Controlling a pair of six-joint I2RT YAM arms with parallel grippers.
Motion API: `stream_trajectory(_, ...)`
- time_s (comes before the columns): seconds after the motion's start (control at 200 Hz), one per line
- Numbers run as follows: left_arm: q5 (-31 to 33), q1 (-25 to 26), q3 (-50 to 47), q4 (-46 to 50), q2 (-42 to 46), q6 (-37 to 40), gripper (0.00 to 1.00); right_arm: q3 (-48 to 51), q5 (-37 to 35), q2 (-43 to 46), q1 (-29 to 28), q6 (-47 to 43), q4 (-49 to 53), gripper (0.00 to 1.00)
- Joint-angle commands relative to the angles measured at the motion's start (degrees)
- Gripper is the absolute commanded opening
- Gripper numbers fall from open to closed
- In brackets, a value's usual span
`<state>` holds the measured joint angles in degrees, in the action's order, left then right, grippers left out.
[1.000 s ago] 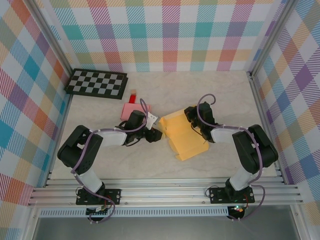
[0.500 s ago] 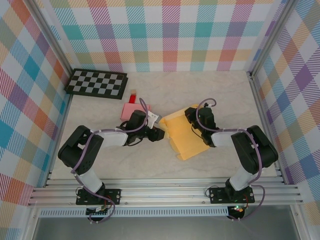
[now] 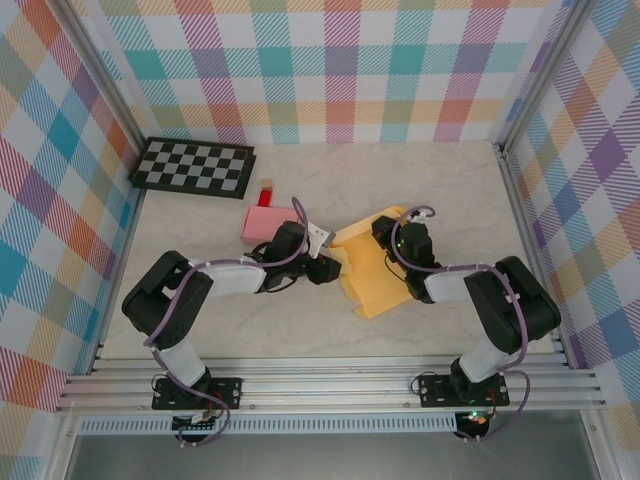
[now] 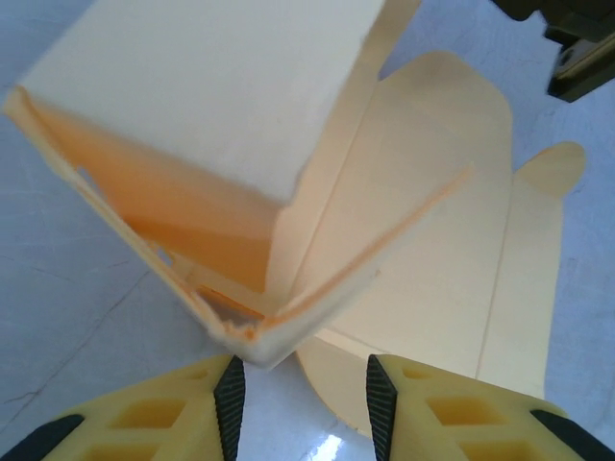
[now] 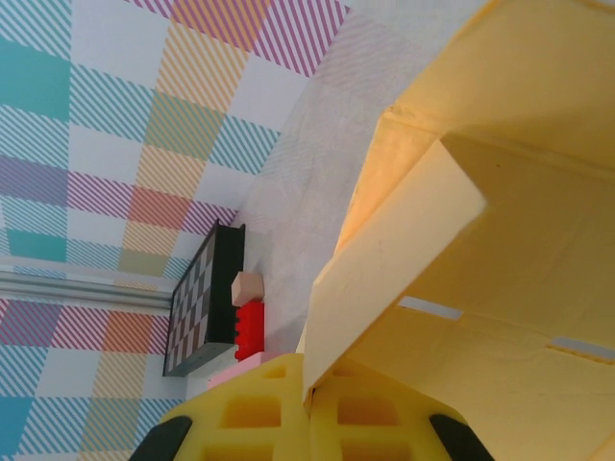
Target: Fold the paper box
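Plaid-patterned walls [image 3: 340, 70] are enclosing a pale marbled table [image 3: 440, 180]. The yellow paper box [image 3: 385, 285] is lying on this table, just right of centre, in a partly folded state.

1. Orientation: the box's long axis is running from the far side to the near side and is leaning slightly rightward at its near end. The rounded end flaps are sticking out at the box's near left part.
2. Shape: one broad panel is standing up from the flat base. It is meeting a low side wall at a corner on the box's left edge.
3. My left gripper [image 4: 303, 384] is sitting low at that left edge. Its jaws are standing partly apart, and the raised corner is sitting at their mouth. I cannot tell whether either pad is touching the card.
4. My right gripper [image 5: 307, 375] is pinching the thin edge of an upright panel at the box's far end, with the fingers closed flat on it.
5. Surroundings: a checkerboard [image 5: 204, 307] is lying at the far left. A red brick [image 5: 250, 328] carrying a tan block [image 5: 250, 285] is standing beside it. A pink block [image 3: 262, 222] is lying just beyond my left gripper.
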<state>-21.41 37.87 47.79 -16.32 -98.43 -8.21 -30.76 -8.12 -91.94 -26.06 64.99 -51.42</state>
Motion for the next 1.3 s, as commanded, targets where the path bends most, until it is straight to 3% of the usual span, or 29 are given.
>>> stream_trajectory(0.0,4.4,0.5,2.2,2.1,-0.7,-1.1,0.42,0.8,-1.0,2.1,-0.6,-3.7,0.2,0.0)
stream_trajectory(0.455,5.3,3.2,5.8,0.5,-3.1,-4.2,0.43,2.2,-2.7,2.0,-1.3,-3.0,0.8,0.0)
stream_trajectory(0.9,15.1,4.8,9.9,5.0,-6.7,-7.2,0.46,3.8,-2.3,3.1,-1.5,-3.5,0.8,0.0)
stream_trajectory(1.295,18.4,5.1,11.5,6.1,-8.2,-10.1,0.46,3.9,-1.5,4.0,-1.5,-4.7,0.8,0.0)
